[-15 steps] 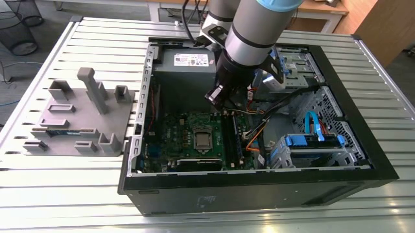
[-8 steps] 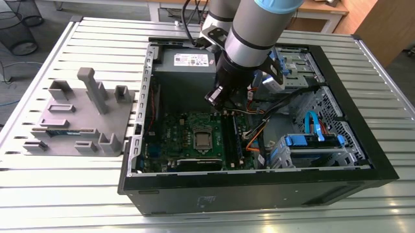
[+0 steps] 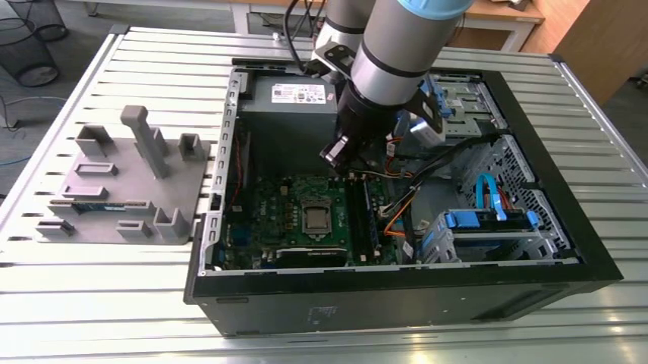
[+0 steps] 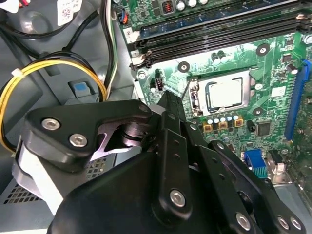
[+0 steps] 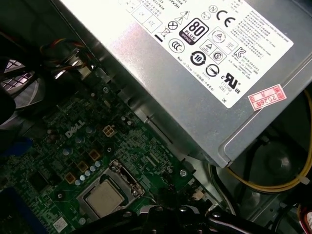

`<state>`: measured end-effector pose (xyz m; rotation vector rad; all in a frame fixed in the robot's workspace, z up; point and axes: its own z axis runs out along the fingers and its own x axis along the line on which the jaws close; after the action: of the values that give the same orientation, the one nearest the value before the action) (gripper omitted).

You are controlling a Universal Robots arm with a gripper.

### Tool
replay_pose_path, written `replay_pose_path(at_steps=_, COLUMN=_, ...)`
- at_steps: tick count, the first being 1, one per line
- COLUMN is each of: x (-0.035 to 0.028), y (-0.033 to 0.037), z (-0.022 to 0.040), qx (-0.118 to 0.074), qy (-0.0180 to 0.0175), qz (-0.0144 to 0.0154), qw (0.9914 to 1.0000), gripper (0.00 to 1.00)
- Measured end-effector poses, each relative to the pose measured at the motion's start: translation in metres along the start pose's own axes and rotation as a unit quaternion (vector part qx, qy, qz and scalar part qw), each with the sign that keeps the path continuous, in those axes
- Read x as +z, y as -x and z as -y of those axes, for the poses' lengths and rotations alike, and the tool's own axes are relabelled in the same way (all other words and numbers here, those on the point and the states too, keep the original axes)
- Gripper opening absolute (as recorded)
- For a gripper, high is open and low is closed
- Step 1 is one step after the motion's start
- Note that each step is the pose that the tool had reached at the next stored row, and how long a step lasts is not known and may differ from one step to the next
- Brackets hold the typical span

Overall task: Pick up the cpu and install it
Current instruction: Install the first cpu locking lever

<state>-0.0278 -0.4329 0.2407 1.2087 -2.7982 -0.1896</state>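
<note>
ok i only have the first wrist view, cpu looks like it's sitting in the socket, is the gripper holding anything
Observer: No. In the second wrist view the gripper is shut on nothing, and the cpu lies in its socket beyond the tip.
Operator: where is it over the case
Observer: In the exterior view it hangs inside the open computer case, between the power supply and the cpu, apart from the chip.
Operator: anything outside the case
Observer: A grey parts holder stands on the table, at the exterior view's left of the case.
</note>
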Motion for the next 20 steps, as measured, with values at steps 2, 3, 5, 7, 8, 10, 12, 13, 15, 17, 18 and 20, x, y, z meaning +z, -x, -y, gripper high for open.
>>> replay_pose_path(at_steps=2, x=-0.0001, y=-0.0007, z=0.0006, qx=0.0, qy=-0.0014, qz=-0.0015, qw=1.0, gripper=0.11)
replay_pose_path(at_steps=3, x=-0.0001, y=-0.0012, z=0.0012, qx=0.0, qy=-0.0019, qz=-0.002, qw=1.0, gripper=0.11)
replay_pose_path(at_steps=5, x=-0.0003, y=-0.0027, z=0.0026, qx=0.0, qy=-0.0024, qz=-0.0025, qw=0.99999, gripper=0.11)
replay_pose_path(at_steps=7, x=-0.0004, y=-0.0044, z=0.0042, qx=0.001, qy=-0.0027, qz=-0.0029, qw=0.99999, gripper=0.11)
replay_pose_path(at_steps=8, x=-0.0005, y=-0.0052, z=0.0049, qx=0.001, qy=-0.003, qz=-0.0031, qw=0.99999, gripper=0.11)
replay_pose_path(at_steps=10, x=-0.0006, y=-0.0067, z=0.0064, qx=0.001, qy=-0.0036, qz=-0.0038, qw=0.99999, gripper=0.11)
replay_pose_path(at_steps=12, x=-0.0007, y=-0.0082, z=0.0078, qx=0.001, qy=-0.0047, qz=-0.0049, qw=0.99998, gripper=0.11)
replay_pose_path(at_steps=13, x=-0.0007, y=-0.0089, z=0.0085, qx=0.001, qy=-0.0053, qz=-0.0056, qw=0.99997, gripper=0.11)
replay_pose_path(at_steps=15, x=-0.0006, y=-0.0103, z=0.0097, qx=0.001, qy=-0.0071, qz=-0.0074, qw=0.99995, gripper=0.11)
replay_pose_path(at_steps=17, x=-0.0003, y=-0.0111, z=0.0105, qx=0.002, qy=-0.0088, qz=-0.0092, qw=0.99992, gripper=0.11)
replay_pose_path(at_steps=18, x=-0.0002, y=-0.0114, z=0.0109, qx=0.002, qy=-0.0097, qz=-0.0102, qw=0.9999, gripper=0.11)
replay_pose_path(at_steps=20, x=0.0, y=-0.0123, z=0.0118, qx=0.002, qy=-0.0119, qz=-0.0125, qw=0.99985, gripper=0.11)
